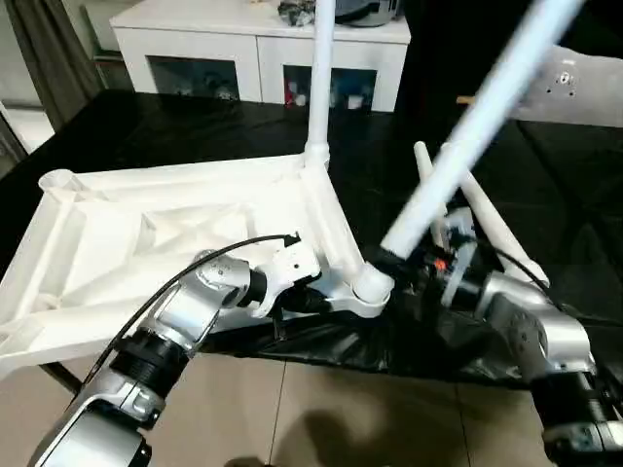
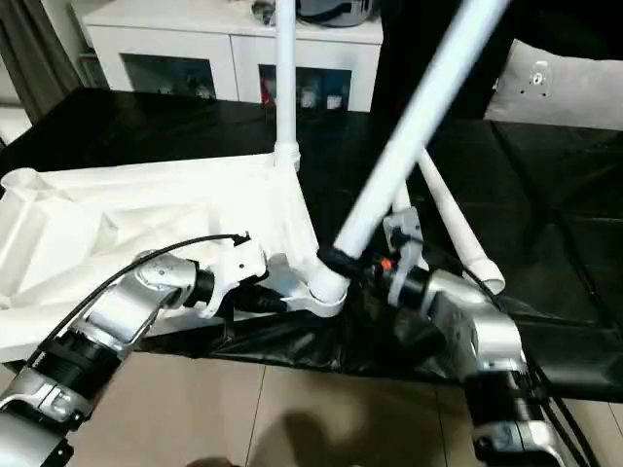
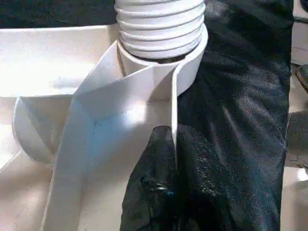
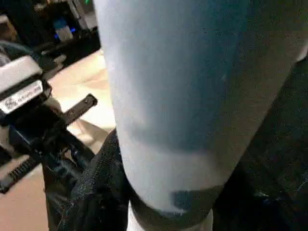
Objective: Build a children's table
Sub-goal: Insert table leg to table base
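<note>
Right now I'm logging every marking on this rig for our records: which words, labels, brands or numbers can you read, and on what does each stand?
Nothing here reads clearly.
A white label on the left gripper, seen from the right wrist view: dark print, too blurred to read.
The table top, the leg held by the right gripper, and the white cabinet: no lettering visible.

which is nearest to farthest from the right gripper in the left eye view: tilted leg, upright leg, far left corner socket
1. The tilted leg, at the right gripper.
2. The upright leg, standing at the tabletop's far corner.
3. The far left corner socket, across the tabletop.
</note>
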Controlling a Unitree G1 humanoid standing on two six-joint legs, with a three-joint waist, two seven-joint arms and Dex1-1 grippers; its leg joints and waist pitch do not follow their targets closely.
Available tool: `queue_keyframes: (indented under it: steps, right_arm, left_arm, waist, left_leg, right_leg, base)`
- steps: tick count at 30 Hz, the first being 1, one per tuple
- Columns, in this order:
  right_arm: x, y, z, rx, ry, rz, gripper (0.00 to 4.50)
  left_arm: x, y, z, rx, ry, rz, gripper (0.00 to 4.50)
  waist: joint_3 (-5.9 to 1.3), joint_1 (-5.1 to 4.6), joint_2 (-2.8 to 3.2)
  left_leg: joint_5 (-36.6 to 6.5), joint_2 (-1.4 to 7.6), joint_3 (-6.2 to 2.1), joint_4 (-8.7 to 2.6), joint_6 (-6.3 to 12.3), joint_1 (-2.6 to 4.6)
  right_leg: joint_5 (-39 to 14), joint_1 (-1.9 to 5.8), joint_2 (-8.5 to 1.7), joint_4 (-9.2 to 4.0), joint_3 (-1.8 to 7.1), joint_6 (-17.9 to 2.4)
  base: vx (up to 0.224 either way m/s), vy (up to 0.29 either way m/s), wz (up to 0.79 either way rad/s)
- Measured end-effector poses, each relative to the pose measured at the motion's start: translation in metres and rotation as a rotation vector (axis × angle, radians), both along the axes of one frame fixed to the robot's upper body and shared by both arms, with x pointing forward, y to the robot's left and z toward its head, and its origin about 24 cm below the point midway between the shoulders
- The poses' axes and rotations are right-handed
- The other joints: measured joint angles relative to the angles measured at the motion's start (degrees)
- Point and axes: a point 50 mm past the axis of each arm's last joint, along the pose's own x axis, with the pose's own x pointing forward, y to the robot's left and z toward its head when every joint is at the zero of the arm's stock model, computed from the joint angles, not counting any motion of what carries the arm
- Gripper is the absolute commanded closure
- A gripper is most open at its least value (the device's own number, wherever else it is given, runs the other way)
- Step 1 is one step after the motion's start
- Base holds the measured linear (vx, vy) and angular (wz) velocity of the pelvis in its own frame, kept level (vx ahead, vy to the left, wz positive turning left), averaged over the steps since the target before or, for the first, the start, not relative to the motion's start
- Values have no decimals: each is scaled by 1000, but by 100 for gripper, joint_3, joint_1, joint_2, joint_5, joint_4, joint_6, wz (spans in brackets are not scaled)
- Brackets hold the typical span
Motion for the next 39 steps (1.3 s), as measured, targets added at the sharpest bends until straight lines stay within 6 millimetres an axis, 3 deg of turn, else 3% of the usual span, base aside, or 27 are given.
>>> queue_keyframes:
  steps: [3,13,31,34,37,39]
  right_arm:
    - [1,5,3,-94,-61,45,264]
    - [9,17,10,-234,-107,166,264]
    - [17,29,9,-215,-53,196,264]
    - [21,44,8,-170,-33,64,264]
    - [32,56,7,-141,12,-90,264]
    - [41,60,6,-168,30,-194,264]
  left_arm:
    - [0,1,-2,6,0,0,450]
    - [3,2,-2,46,-43,-39,450]
    - [12,15,0,61,3,-49,450]
    - [7,22,-2,38,16,85,450]
    - [4,15,-5,6,28,220,450]
    - [3,2,-6,-10,30,279,450]
  waist:
    - [-28,-42,42]
    - [-32,-164,47]
    - [-34,-263,48]
    - [-38,-401,47]
    - [-31,-554,64]
    - [8,-681,133]
  left_leg:
    - [0,0,-2,-2,0,4]
    - [-1,4,-61,-3,1,9]
    - [-2,11,-70,-16,0,12]
    - [-6,11,-70,-32,-8,14]
    - [-6,12,-85,-39,-9,46]
    - [-8,41,-147,-41,-7,61]
  right_leg:
    - [-1,13,0,-14,-5,1]
    - [-3,70,-7,-63,-92,5]
    - [-5,81,-7,-67,-103,9]
    - [-6,87,-6,-73,-106,9]
    - [-6,100,-9,-123,-148,9]
    - [-8,182,-19,-250,-293,12]
  base:
    - [0,0,0]
    - [0,0,0]
    - [0,0,0]
    - [0,0,0]
    - [0,0,0]
    - [0,0,0]
